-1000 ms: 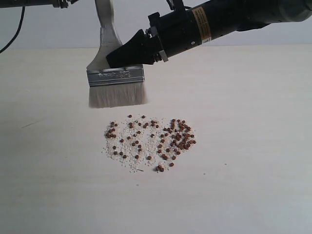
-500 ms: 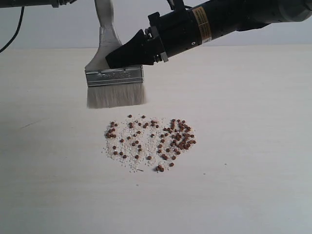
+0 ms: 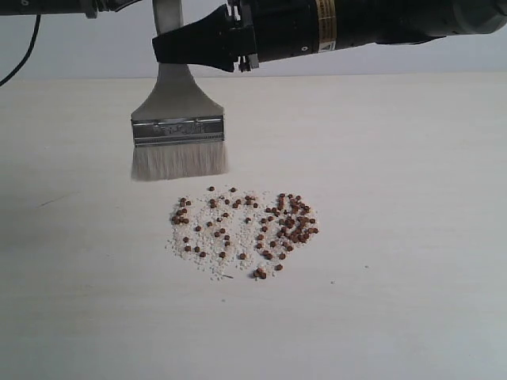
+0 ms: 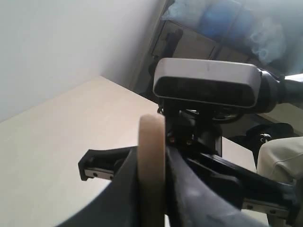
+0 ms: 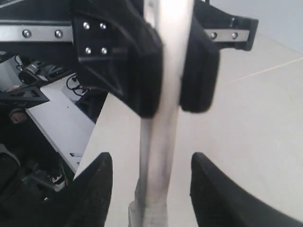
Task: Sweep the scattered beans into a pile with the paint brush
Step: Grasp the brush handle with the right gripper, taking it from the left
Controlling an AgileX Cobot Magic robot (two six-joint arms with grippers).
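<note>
The paint brush (image 3: 177, 131) hangs upright over the table, its off-white bristles (image 3: 179, 161) just behind and left of the beans (image 3: 245, 228). The reddish-brown beans lie in a loose patch among whitish crumbs, densest at the right (image 3: 293, 222). My left gripper (image 4: 152, 158) is shut on the edge-on wooden handle (image 4: 151, 137). My right gripper (image 5: 150, 161) is open, its fingertips (image 5: 97, 189) either side of the handle (image 5: 165, 123) without touching it. In the exterior view the right gripper (image 3: 168, 47) reaches in level from the right, high on the handle.
The pale wooden table (image 3: 396, 301) spreads wide around the patch. A dark sliver of the left arm (image 3: 63, 5) shows at the top edge. The right arm (image 3: 356, 24) spans the upper right, well above the beans.
The right gripper has risen from the ferrule to high on the handle and levelled out. The brush has shifted slightly left and a little lower. The beans have not moved.
</note>
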